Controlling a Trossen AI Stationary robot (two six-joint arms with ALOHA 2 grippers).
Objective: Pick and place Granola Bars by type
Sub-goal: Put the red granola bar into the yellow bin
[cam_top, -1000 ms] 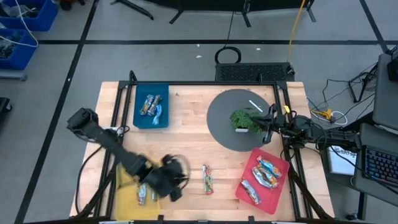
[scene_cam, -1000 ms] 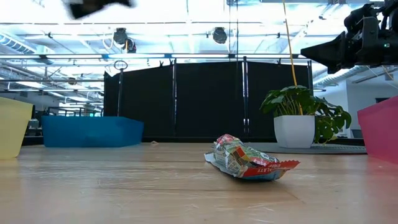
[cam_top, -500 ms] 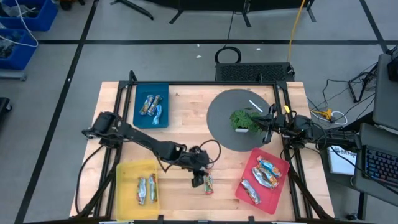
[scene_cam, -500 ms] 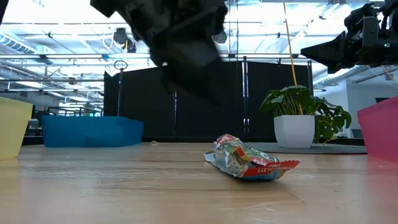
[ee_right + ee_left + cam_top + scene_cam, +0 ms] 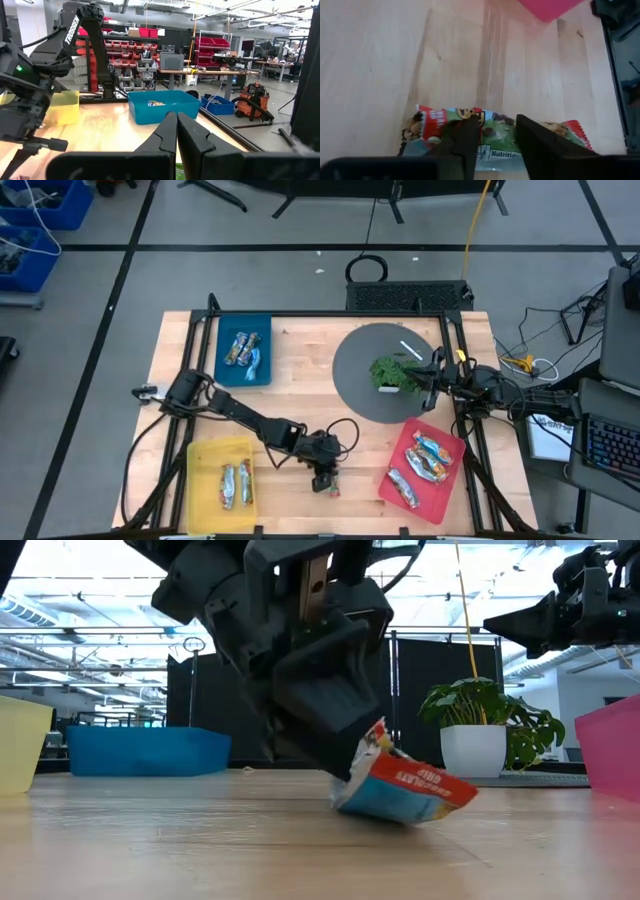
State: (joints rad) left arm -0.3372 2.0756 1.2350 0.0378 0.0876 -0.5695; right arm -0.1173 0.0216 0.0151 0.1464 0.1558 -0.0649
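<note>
Here the left gripper (image 5: 492, 137) stands part-open, its dark fingers (image 5: 465, 140) straddling a crinkled red-green foil-wrapped granola bar (image 5: 492, 131) tilted on the pale wooden table (image 5: 300, 405).

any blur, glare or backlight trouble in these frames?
Low view: bright ceiling lights backlight the left pincer, leaving it a dark mass; the bar under it is lit and readable. Left wrist view: fingers soft, close to the lens; wrapper print legible. High view: even light, no glare. Right wrist view: room sharp, own fingers slightly soft.
</note>
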